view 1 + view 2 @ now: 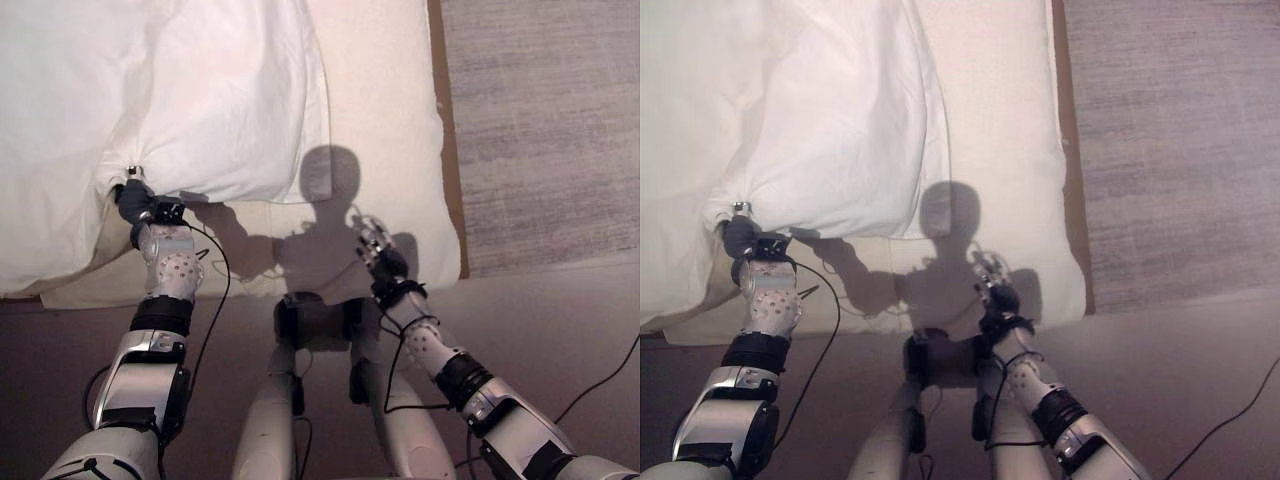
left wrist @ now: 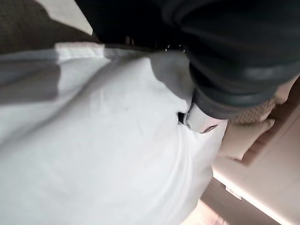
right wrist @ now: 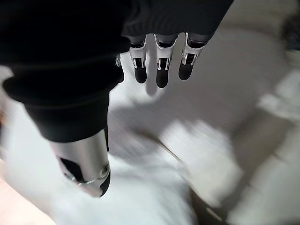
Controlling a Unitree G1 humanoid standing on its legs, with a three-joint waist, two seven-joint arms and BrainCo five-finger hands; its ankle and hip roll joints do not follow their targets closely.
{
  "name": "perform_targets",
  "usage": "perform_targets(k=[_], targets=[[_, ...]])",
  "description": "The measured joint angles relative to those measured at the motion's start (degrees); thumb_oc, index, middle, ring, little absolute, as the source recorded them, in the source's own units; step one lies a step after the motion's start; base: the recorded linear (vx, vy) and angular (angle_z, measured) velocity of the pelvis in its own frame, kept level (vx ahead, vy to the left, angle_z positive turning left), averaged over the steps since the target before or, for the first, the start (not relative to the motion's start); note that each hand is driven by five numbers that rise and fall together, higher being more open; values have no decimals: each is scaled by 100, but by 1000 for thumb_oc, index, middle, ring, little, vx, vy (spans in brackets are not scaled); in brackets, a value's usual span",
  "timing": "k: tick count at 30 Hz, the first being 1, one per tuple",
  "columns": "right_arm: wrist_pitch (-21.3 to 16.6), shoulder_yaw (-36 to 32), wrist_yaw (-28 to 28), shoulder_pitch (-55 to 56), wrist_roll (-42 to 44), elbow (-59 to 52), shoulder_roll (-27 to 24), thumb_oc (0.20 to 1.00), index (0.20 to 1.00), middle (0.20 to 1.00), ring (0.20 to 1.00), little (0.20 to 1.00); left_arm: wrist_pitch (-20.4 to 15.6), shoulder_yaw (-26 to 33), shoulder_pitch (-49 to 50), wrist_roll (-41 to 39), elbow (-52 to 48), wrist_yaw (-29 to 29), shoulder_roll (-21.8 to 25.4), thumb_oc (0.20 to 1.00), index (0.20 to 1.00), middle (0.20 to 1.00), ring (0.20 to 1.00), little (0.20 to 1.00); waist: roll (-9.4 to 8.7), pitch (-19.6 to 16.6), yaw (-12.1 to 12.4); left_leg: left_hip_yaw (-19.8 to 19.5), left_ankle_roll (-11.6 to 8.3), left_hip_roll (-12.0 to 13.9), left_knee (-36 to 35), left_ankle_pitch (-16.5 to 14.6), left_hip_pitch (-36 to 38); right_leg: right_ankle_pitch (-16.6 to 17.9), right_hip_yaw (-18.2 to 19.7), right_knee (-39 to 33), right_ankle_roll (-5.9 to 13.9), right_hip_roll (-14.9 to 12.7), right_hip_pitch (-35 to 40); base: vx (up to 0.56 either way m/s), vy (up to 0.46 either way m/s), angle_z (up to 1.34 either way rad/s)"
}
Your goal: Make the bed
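A white duvet (image 1: 200, 100) lies over the left part of the bed, and its lower edge stops short of the foot of the mattress (image 1: 385, 130). My left hand (image 1: 136, 203) is shut on the duvet's near edge, where the cloth bunches into folds. In the left wrist view the white duvet (image 2: 103, 154) wraps round a curled finger (image 2: 197, 119). My right hand (image 1: 378, 247) hovers open over the bare sheet near the bed's foot edge, holding nothing. Its fingers (image 3: 159, 65) point straight out and its thumb (image 3: 89, 164) stands apart from them.
A brown bed frame edge (image 1: 452, 150) runs along the right side of the mattress. Grey carpet (image 1: 550, 120) lies beyond it. Smooth floor (image 1: 560, 320) stretches along the foot of the bed where I stand.
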Motion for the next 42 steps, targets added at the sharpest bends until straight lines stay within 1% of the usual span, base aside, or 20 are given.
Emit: perform_targets(k=[2, 4, 7, 10, 14, 18, 21, 22, 25, 27, 31, 35, 39, 42], targets=[[57, 245, 206, -108, 99, -145, -100, 1000, 1000, 1000, 1000, 1000, 14, -141, 0, 1, -57, -71, 1, 200, 200, 200, 200, 200, 0, 0, 58, 2, 6, -4, 3, 4, -44, 2, -2, 0, 0, -6, -43, 0, 0, 0], [75, 334, 352, -220, 100, -215, -117, 1000, 1000, 1000, 1000, 1000, 83, -181, 13, 4, -140, -131, 2, 200, 200, 200, 200, 200, 0, 0, 95, -6, 31, -6, 3, 23, -64, 3, -18, 1, -1, -11, -58, 2, -4, 4], [82, 392, 598, -384, 197, -348, -105, 1000, 1000, 1000, 1000, 1000, 110, -284, 50, 210, -155, -192, 44, 200, 200, 200, 200, 200, 0, 0, 107, -8, 40, -20, 4, 30, -64, 0, -22, 0, 2, -29, -55, 0, 0, 0], [65, 436, 726, -502, 336, -424, -35, 1000, 1000, 1000, 1000, 1000, 110, -306, 50, 210, -162, -232, 41, 200, 200, 200, 200, 200, 0, 0, 108, -14, 42, -28, 4, 31, -65, 0, -24, 0, 3, -37, -55, 0, 0, 0], [-73, 512, 814, -719, 438, -470, 160, 1000, 1000, 1000, 1000, 1000, 107, -401, 50, 212, -196, -252, 34, 200, 200, 200, 200, 200, 0, 0, 115, -71, 33, -17, 3, 25, -83, -1, -56, 0, 2, -31, -57, 9, 1, 4], [-336, 488, 860, -973, 629, -489, 335, 1000, 1000, 1000, 1000, 1000, 96, -468, 50, 211, -333, -286, 25, 200, 200, 200, 200, 200, 0, 0, 127, -129, 10, -16, 43, 26, -218, 0, -134, 0, 0, -32, -141, 9, 4, 8], [-498, 416, 825, -1217, 779, -479, 382, 1000, 1000, 1000, 1000, 1000, 90, -512, 51, 209, -450, -373, -36, 200, 200, 200, 200, 200, 1, 1, 272, -136, 23, -8, 45, 40, -274, -1, -154, 0, 0, -29, -198, 0, 0, 0], [-521, 382, 822, -1263, 793, -479, 405, 1000, 1000, 1000, 1000, 1000, 90, -512, 51, 207, -449, -382, -36, 200, 200, 200, 200, 200, 1, 1, 278, -139, 22, -7, 45, 43, -278, -2, -168, 1, 1, -30, -197, 0, 0, 0], [-692, 131, 596, -1501, 963, -350, 670, 1000, 1000, 1000, 1000, 1000, 86, -524, 42, 206, -450, -400, -77, 200, 200, 200, 200, 200, 2, 1, 322, -166, 19, -7, 45, 57, -285, -8, -176, 1, -1, -33, -199, 0, 0, 0], [-799, 82, 411, -1615, 999, -289, 802, 1000, 1000, 1000, 1000, 1000, 86, -580, 22, 206, -451, -400, -84, 200, 200, 200, 200, 200, 2, 1, 374, -172, 19, -4, 48, 57, -288, -8, -181, 0, -1, -30, -199, 0, 0, 0], [-799, 116, 171, -1621, 1003, -216, 937, 1000, 1000, 1000, 1000, 1000, 84, -704, 0, 205, -619, -384, -95, 200, 200, 200, 200, 200, 4, 1, 407, -289, 4, -2, 145, 51, -410, -12, -287, 0, -6, -34, -225, 27, -8, 12], [-815, 121, 97, -1622, 1040, -216, 1144, 1000, 1000, 1000, 1000, 1000, 73, -719, 0, 205, -646, -363, -172, 200, 200, 200, 200, 200, 6, 1, 442, -360, -10, -1, 204, 59, -492, -11, -332, 1, -10, -33, -256, 10, 4, 9], [-1000, 107, 93, -1680, 1051, -217, 1233, 1000, 1000, 1000, 1000, 1000, 41, -719, 14, 206, -822, -356, -218, 200, 200, 200, 200, 200, 10, 0, 460, -421, -15, -7, 260, 60, -634, -7, -380, 1, -14, -39, -348, 0, 12, 6], [-1064, 121, 20, -1694, 1051, -215, 1217, 1000, 1000, 1000, 1000, 1000, 35, -722, 5, 205, -878, -356, -248, 200, 200, 200, 200, 200, 13, 2, 542, -427, -18, -1, 284, 63, -697, -5, -396, 1, -17, -35, -399, 0, 3, 1]])
